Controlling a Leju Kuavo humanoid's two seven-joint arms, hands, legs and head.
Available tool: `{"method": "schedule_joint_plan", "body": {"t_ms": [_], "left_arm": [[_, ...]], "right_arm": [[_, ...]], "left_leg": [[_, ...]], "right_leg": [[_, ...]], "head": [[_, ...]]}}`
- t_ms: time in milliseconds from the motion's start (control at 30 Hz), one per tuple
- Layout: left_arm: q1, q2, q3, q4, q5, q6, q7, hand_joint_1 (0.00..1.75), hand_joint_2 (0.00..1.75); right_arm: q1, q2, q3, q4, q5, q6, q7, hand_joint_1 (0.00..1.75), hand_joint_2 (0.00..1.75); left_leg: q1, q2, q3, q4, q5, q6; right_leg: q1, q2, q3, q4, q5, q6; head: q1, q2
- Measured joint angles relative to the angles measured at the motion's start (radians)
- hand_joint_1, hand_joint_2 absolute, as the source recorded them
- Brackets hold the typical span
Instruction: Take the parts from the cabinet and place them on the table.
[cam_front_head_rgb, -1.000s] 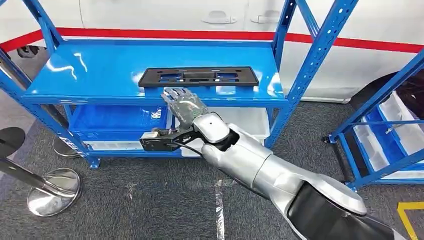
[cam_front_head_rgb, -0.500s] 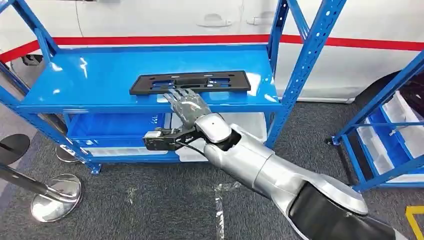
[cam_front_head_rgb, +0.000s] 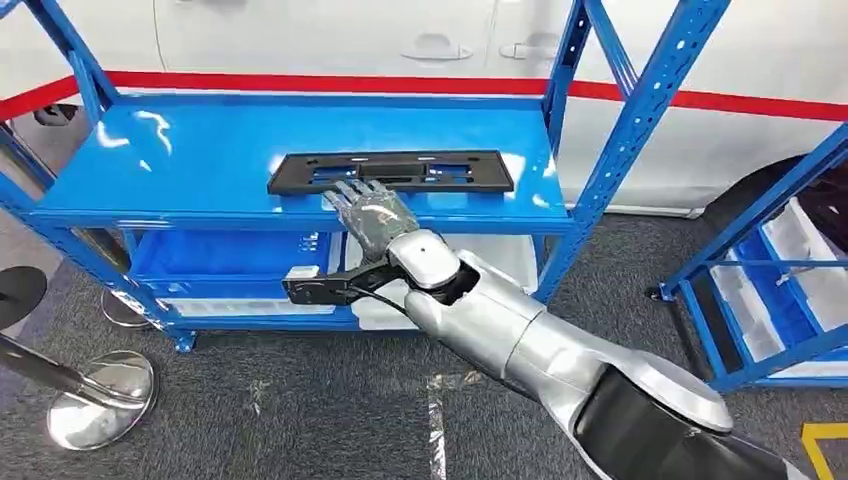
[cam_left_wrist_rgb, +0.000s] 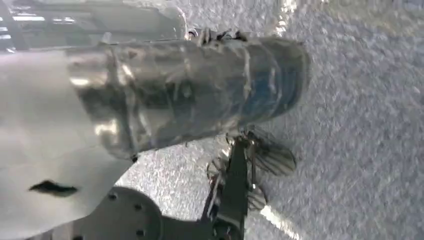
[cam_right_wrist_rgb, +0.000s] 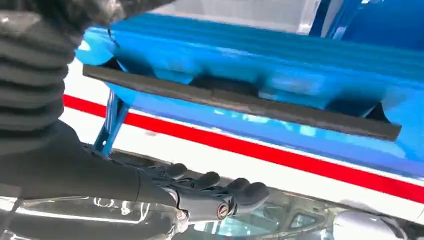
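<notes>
Right robot hand (cam_front_head_rgb: 368, 212): raised at the front edge of the top shelf, fingers extended and apart, holding nothing; fingertips at the near edge of the black part, contact not determinable from the head view. In the right wrist view the dark fingers (cam_right_wrist_rgb: 210, 181) lie stretched out side by side, apart from the part's edge. Left robot hand: state cannot be told; the left wrist view gives a blurred silver arm cover over grey carpet. Black part (cam_front_head_rgb: 390, 171): flat, long, rectangular plate with cut-outs, lying flat on the top shelf toward its front edge, long side parallel to that edge; seen edge-on in the right wrist view (cam_right_wrist_rgb: 240, 104). Blue cabinet (cam_front_head_rgb: 200, 140): open metal rack with perforated uprights, glossy top shelf, lower shelf carrying blue and white bins (cam_front_head_rgb: 235, 245). Second blue rack (cam_front_head_rgb: 770, 290): to the right, well apart, with blue-and-white bins. Behind: white panel with red stripe (cam_front_head_rgb: 330, 83). Floor: grey carpet (cam_front_head_rgb: 300, 400), chrome stanchion base (cam_front_head_rgb: 100, 385) at left.
</notes>
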Motion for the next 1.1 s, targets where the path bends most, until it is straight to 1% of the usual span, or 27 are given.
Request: {"method": "schedule_joint_plan", "body": {"t_ms": [67, 100, 133, 167, 200, 233, 267, 300, 333, 400, 433, 467, 500, 567, 600, 633, 667, 733, 767, 800, 833, 900, 933, 967, 1000, 1067, 1100], "left_arm": [[0.000, 0.000, 0.000, 0.000, 0.002, 0.000, 0.000, 0.00, 0.00], [0.000, 0.000, 0.000, 0.000, 0.002, 0.000, 0.000, 0.00, 0.00], [0.000, 0.000, 0.000, 0.000, 0.002, 0.000, 0.000, 0.00, 0.00], [0.000, 0.000, 0.000, 0.000, 0.002, 0.000, 0.000, 0.00, 0.00], [0.000, 0.000, 0.000, 0.000, 0.002, 0.000, 0.000, 0.00, 0.00], [0.000, 0.000, 0.000, 0.000, 0.002, -0.001, 0.000, 0.00, 0.00], [0.000, -0.001, 0.000, 0.000, 0.002, -0.001, 0.000, 0.00, 0.00], [-0.002, -0.002, -0.001, 0.000, 0.002, -0.001, 0.000, 0.00, 0.00], [-0.003, -0.002, -0.001, 0.000, 0.002, -0.001, 0.000, 0.00, 0.00], [-0.002, -0.003, -0.002, 0.000, 0.002, -0.001, 0.000, 0.00, 0.00], [-0.002, -0.003, -0.002, 0.000, 0.002, -0.002, 0.000, 0.00, 0.00], [-0.001, -0.003, -0.003, 0.000, 0.001, -0.002, 0.000, 0.00, 0.00], [-0.001, -0.003, -0.004, 0.000, 0.000, -0.003, 0.000, 0.00, 0.00], [-0.003, -0.003, -0.008, 0.000, 0.000, -0.003, 0.000, 0.00, 0.00], [-0.002, -0.003, -0.010, 0.000, 0.000, -0.003, 0.000, 0.00, 0.00], [0.000, -0.003, -0.012, 0.000, 0.000, -0.003, 0.000, 0.00, 0.00], [0.002, -0.003, -0.013, 0.000, 0.000, -0.003, 0.000, 0.00, 0.00], [0.002, -0.002, -0.013, 0.000, 0.000, -0.003, 0.000, 0.00, 0.00], [0.001, -0.002, -0.014, 0.000, 0.000, -0.003, 0.000, 0.00, 0.00], [-0.001, -0.002, -0.015, 0.000, 0.001, -0.003, 0.000, 0.00, 0.00], [-0.003, -0.001, -0.016, 0.000, 0.002, -0.003, 0.000, 0.00, 0.00], [-0.003, -0.002, -0.021, 0.000, 0.002, -0.003, 0.000, 0.00, 0.00], [-0.003, -0.002, -0.022, 0.000, 0.002, -0.002, 0.000, 0.00, 0.00], [-0.003, -0.003, -0.023, -0.002, 0.002, -0.001, 0.000, 0.00, 0.00], [0.000, -0.003, -0.023, -0.002, 0.002, -0.001, 0.000, 0.00, 0.00], [-0.001, -0.001, -0.023, -0.002, 0.002, -0.001, 0.000, 0.00, 0.00], [-0.001, 0.000, -0.023, -0.002, 0.002, -0.002, 0.000, 0.00, 0.00]], "right_arm": [[0.005, 0.000, 0.000, 0.001, 0.001, 0.000, 0.001, 0.00, 1.75], [0.009, 0.000, 0.000, 0.002, 0.003, 0.000, 0.002, 0.00, 1.75], [0.011, -0.001, 0.000, 0.002, 0.003, 0.000, 0.002, 0.00, 1.75], [0.012, -0.001, 0.000, 0.003, 0.003, 0.000, 0.002, 0.00, 1.75], [0.011, -0.001, 0.000, 0.003, 0.003, -0.001, 0.002, 0.00, 1.75], [0.010, -0.001, 0.000, 0.003, 0.003, -0.001, 0.002, 0.00, 1.75], [0.010, -0.001, 0.000, 0.003, 0.004, 0.000, 0.002, 0.00, 1.75], [0.009, -0.001, 0.000, 0.003, 0.005, -0.001, 0.002, 0.00, 1.75], [0.009, -0.001, 0.000, 0.003, 0.005, -0.001, 0.002, 0.00, 1.75], [0.010, -0.002, 0.000, 0.005, 0.006, 0.000, 0.004, 0.00, 1.75], [0.010, -0.001, 0.000, 0.004, 0.006, 0.000, 0.005, 0.00, 1.75], [0.010, -0.001, 0.000, 0.004, 0.006, 0.000, 0.004, 0.00, 1.75], [0.007, 0.000, 0.000, 0.004, 0.008, 0.000, 0.004, 0.00, 1.75], [0.010, 0.000, 0.000, 0.005, 0.009, 0.001, 0.004, 0.00, 1.75], [0.012, 0.000, 0.000, 0.005, 0.009, 0.001, 0.004, 0.00, 1.75], [0.014, 0.000, 0.000, 0.006, 0.009, 0.001, 0.004, 0.00, 1.75], [0.015, 0.000, 0.000, 0.007, 0.009, 0.001, 0.004, 0.00, 1.75], [0.015, 0.000, 0.000, 0.008, 0.010, 0.001, 0.004, 0.00, 1.75], [0.014, 0.000, 0.000, 0.008, 0.011, 0.002, 0.004, 0.00, 1.75], [0.012, 0.000, 0.000, 0.008, 0.012, 0.002, 0.004, 0.00, 1.75], [0.011, 0.000, 0.000, 0.009, 0.013, 0.002, 0.004, 0.00, 1.75], [0.011, 0.000, 0.001, 0.011, 0.013, 0.002, 0.003, 0.00, 1.75], [0.010, 0.001, 0.001, 0.012, 0.014, 0.002, 0.002, 0.00, 1.75], [0.011, 0.001, 0.001, 0.013, 0.014, 0.001, 0.001, 0.00, 1.75], [0.010, 0.001, 0.001, 0.013, 0.014, 0.001, 0.001, 0.00, 1.75], [0.010, 0.001, 0.001, 0.013, 0.014, 0.001, 0.000, 0.00, 1.75], [0.013, 0.000, 0.001, 0.015, 0.014, 0.001, 0.000, 0.00, 1.75]], "left_leg": [[-0.001, 0.000, 0.000, 0.001, -0.003, 0.005], [-0.001, 0.000, 0.001, 0.001, -0.006, 0.005], [-0.001, 0.000, 0.004, 0.001, -0.008, 0.006], [-0.001, -0.002, 0.007, 0.001, -0.011, 0.005], [-0.001, -0.003, 0.012, 0.002, -0.015, 0.003], [-0.001, -0.004, 0.019, 0.002, -0.018, -0.001], [0.001, -0.005, 0.021, 0.000, -0.022, -0.004], [-0.005, -0.005, 0.019, 0.002, -0.024, -0.009], [-0.005, -0.005, 0.017, 0.002, -0.024, -0.015], [-0.001, -0.004, 0.023, -0.008, -0.023, -0.029], [-0.002, -0.004, 0.031, -0.010, -0.028, -0.035], [0.000, 0.000, 0.025, 0.007, -0.040, -0.038], [0.001, 0.000, -0.001, 0.061, -0.068, -0.040], [0.001, 0.000, -0.087, 0.218, -0.129, -0.045], [0.001, 0.000, -0.124, 0.275, -0.140, -0.049], [0.001, 0.000, -0.142, 0.293, -0.130, -0.051], [0.001, 0.001, -0.134, 0.261, -0.095, -0.052], [0.002, 0.002, -0.071, 0.112, -0.002, -0.052], [0.001, 0.005, -0.038, 0.029, 0.021, -0.051], [-0.004, 0.003, -0.026, 0.032, -0.004, -0.046], [-0.007, -0.001, -0.027, 0.019, 0.001, -0.033], [-0.008, -0.003, -0.030, 0.023, -0.003, -0.024], [-0.005, -0.003, -0.025, 0.019, 0.000, -0.017], [-0.003, -0.002, -0.019, 0.014, -0.001, -0.011], [-0.002, -0.002, -0.014, 0.012, -0.003, -0.006], [-0.002, -0.001, -0.009, 0.011, -0.007, 0.001], [-0.003, -0.001, -0.008, 0.011, -0.009, 0.004]], "right_leg": [[-0.009, -0.001, -0.086, 0.160, -0.059, 0.006], [-0.012, -0.001, -0.118, 0.207, -0.064, 0.007], [-0.014, -0.001, -0.124, 0.202, -0.043, 0.007], [-0.016, -0.001, -0.108, 0.156, -0.005, 0.005], [-0.016, -0.001, -0.076, 0.078, 0.042, 0.001], [-0.015, -0.001, -0.034, -0.015, 0.091, -0.006], [-0.010, 0.000, -0.010, -0.078, 0.105, -0.014], [-0.004, 0.001, 0.003, -0.087, 0.093, -0.018], [-0.003, 0.001, 0.008, -0.097, 0.091, -0.019], [0.002, 0.003, 0.008, -0.099, 0.088, -0.026], [-0.010, 0.003, 0.019, -0.113, 0.092, -0.032], [-0.013, 0.003, 0.032, -0.122, 0.093, -0.035], [-0.014, 0.000, 0.036, -0.124, 0.090, -0.041], [-0.012, -0.002, 0.040, -0.123, 0.085, -0.048], [-0.011, -0.002, 0.040, -0.120, 0.082, -0.050], [-0.011, -0.001, 0.041, -0.116, 0.078, -0.050], [-0.011, 0.001, 0.042, -0.111, 0.072, -0.049], [-0.013, 0.005, 0.048, -0.100, 0.060, -0.042], [-0.014, 0.005, 0.050, -0.092, 0.050, -0.036], [-0.009, 0.004, 0.045, -0.090, 0.048, -0.031], [-0.005, 0.006, 0.039, -0.081, 0.044, -0.025], [-0.007, 0.003, 0.041, -0.087, 0.044, -0.020], [-0.005, 0.003, 0.041, -0.082, 0.040, -0.015], [-0.010, 0.002, 0.037, -0.072, 0.029, -0.007], [-0.010, 0.000, 0.019, -0.027, 0.004, -0.001], [-0.014, 0.000, -0.064, 0.131, -0.060, 0.005], [-0.016, 0.000, -0.103, 0.196, -0.076, 0.006]], "head": [[0.000, 0.000], [0.000, 0.000], [0.000, 0.000], [0.001, 0.000], [0.000, 0.000], [0.000, 0.000], [0.001, 0.000], [-0.002, 0.000], [0.000, 0.000], [0.000, 0.000], [-0.002, 0.000], [-0.003, 0.000], [-0.007, 0.000], [-0.007, 0.000], [-0.008, 0.000], [-0.008, 0.000], [-0.008, 0.000], [-0.008, 0.000], [-0.009, 0.000], [-0.010, 0.000], [-0.011, 0.000], [-0.008, 0.000], [-0.008, 0.000], [-0.007, 0.000], [-0.004, 0.000], [-0.003, 0.000], [-0.002, 0.000]]}}
